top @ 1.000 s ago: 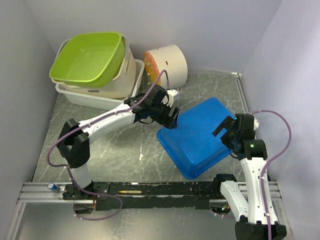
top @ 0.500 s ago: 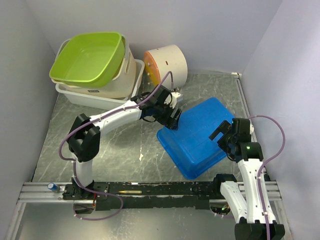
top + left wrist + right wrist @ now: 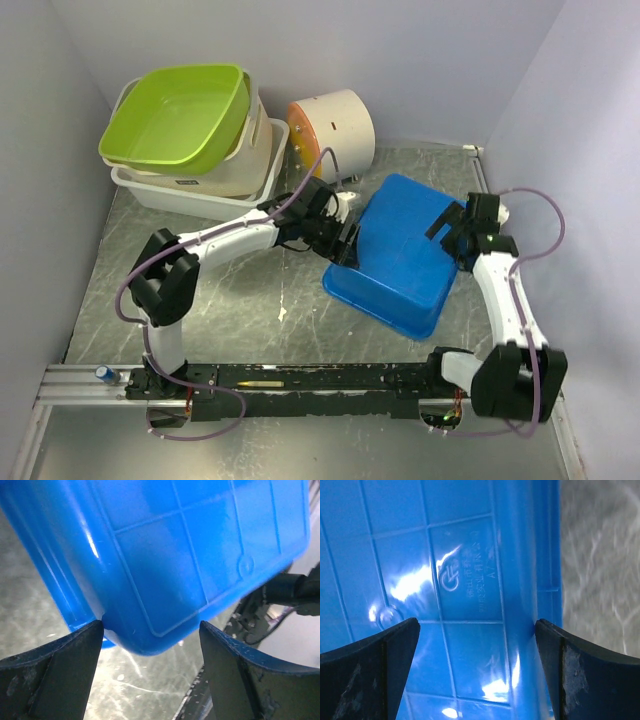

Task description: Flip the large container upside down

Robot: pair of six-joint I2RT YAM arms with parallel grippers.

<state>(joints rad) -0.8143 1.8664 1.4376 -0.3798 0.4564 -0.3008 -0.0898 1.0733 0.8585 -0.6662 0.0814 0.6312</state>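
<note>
One grey marbled table (image 3: 230,300) carries the large blue plastic container (image 3: 400,262) base-up, right of centre. The flip looks nearly done. Left claw (image 3: 150,630) and right claw (image 3: 476,625) stand spread wide at opposite edges, gripping nothing, likely bracing it.

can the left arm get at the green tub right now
Probably yes: the green tub sits uncovered atop the white bins, with nothing between it and the open left tool.

container (image 3: 400,262): blue | basin (image 3: 180,115): lime green | cylinder (image 3: 340,125): cream, orange end | table (image 3: 240,300): grey, marbled
</note>
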